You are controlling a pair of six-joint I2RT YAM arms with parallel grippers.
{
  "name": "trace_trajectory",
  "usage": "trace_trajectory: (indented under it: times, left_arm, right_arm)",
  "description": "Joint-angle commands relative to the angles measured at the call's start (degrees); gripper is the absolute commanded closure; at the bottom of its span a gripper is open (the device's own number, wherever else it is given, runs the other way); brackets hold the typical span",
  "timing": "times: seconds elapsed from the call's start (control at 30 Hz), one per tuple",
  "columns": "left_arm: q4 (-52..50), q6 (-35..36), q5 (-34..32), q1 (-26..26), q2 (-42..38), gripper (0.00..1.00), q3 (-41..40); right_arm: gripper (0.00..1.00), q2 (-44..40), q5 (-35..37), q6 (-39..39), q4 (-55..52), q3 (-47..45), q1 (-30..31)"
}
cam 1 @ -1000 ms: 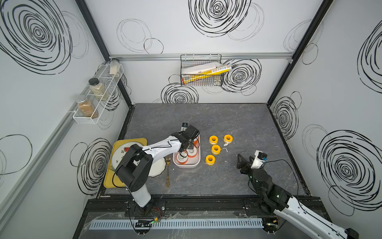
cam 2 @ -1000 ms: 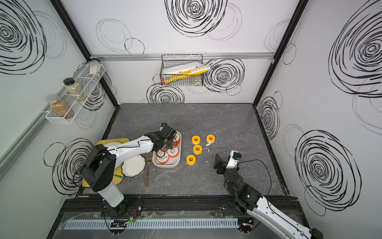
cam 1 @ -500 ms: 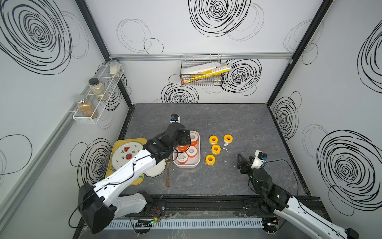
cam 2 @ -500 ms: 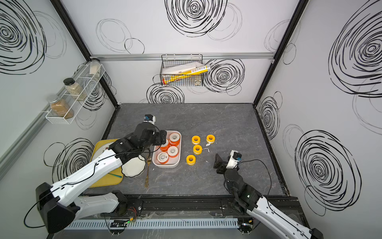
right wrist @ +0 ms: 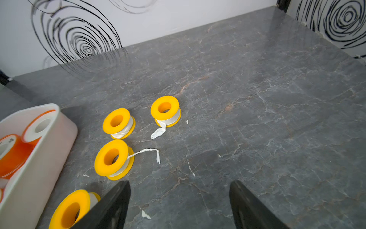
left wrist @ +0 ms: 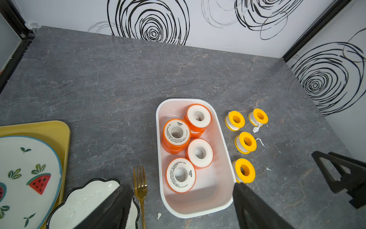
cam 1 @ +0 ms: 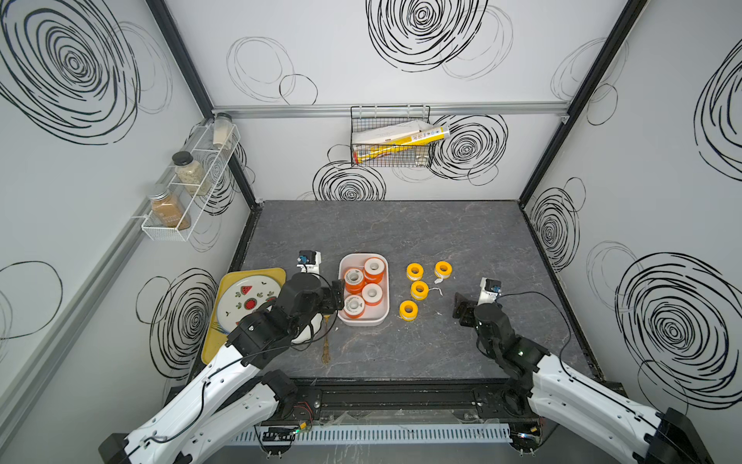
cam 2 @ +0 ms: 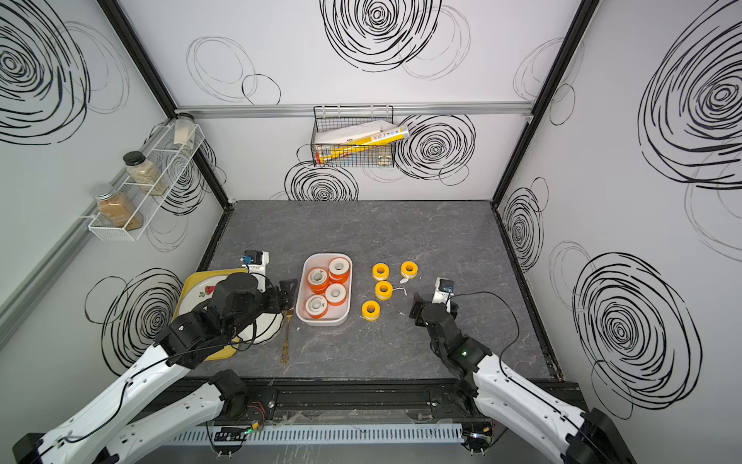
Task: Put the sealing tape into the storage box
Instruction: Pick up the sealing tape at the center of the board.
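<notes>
The storage box (cam 1: 363, 321), a white tub, stands mid-table and holds several sealing tape rolls on orange spools (left wrist: 176, 134). Several more rolls on yellow spools (cam 1: 419, 290) lie flat on the table just right of the box; two of them trail loose white tape ends (right wrist: 156, 133). My left gripper (cam 1: 335, 299) hovers by the box's left side, open and empty; in its wrist view the left gripper (left wrist: 181, 186) looks down on the box's near end (left wrist: 198, 215). My right gripper (right wrist: 180, 183) is open over bare table, right of the nearest yellow roll (right wrist: 73, 208).
A yellow tray (cam 1: 277, 275) with a watermelon plate sits at the left edge, partly under my left arm. A white scalloped dish (left wrist: 83, 200) and a gold fork (left wrist: 140, 190) lie between tray and box. A wire basket (cam 1: 391, 136) and a spice rack (cam 1: 188, 189) hang on the walls.
My left arm has drawn back from over the box toward the front left, empty. The right arm has shifted and turned a little, its jaws opening slightly wider.
</notes>
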Motion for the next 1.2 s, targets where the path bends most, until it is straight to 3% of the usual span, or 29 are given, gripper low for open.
trace_trajectory:
  times: [0.0, 0.17, 0.33, 0.43, 0.53, 0.87, 1.17]
  left_arm:
    - [2.2, 1.2, -0.3, 0.5, -0.7, 0.13, -1.1]
    - [2.5, 1.5, 1.2, 0.7, -0.6, 0.13, -1.6]
    - [2.6, 1.6, 1.4, 0.7, -0.2, 0.13, -1.7]
    - [2.5, 1.5, 1.4, 0.7, 0.0, 0.13, -1.7]
    - [2.5, 1.6, 1.5, 0.7, 0.1, 0.13, -1.8]
    - [2.4, 1.6, 1.6, 0.8, 1.2, 0.13, -1.7]
    - [2.4, 1.6, 1.3, 0.7, 1.2, 0.13, -1.7]
  right_arm:
    - [0.15, 7.9, -8.0, -2.9, 3.4, 5.6, -4.9]
    - [0.07, 22.8, -8.0, -4.9, -1.1, 18.1, -7.7]
    - [0.03, 36.6, -14.2, -9.7, -6.3, 30.4, -11.0]
    - [0.01, 44.9, -13.0, -10.9, -12.0, 38.3, -12.1]
    - [0.01, 49.9, -18.4, -12.0, -12.4, 41.4, -14.1]
    - [0.05, 60.0, -19.6, -13.7, -14.5, 47.0, -15.2]
    - [0.19, 63.0, -21.1, -14.2, -15.0, 48.2, -15.5]
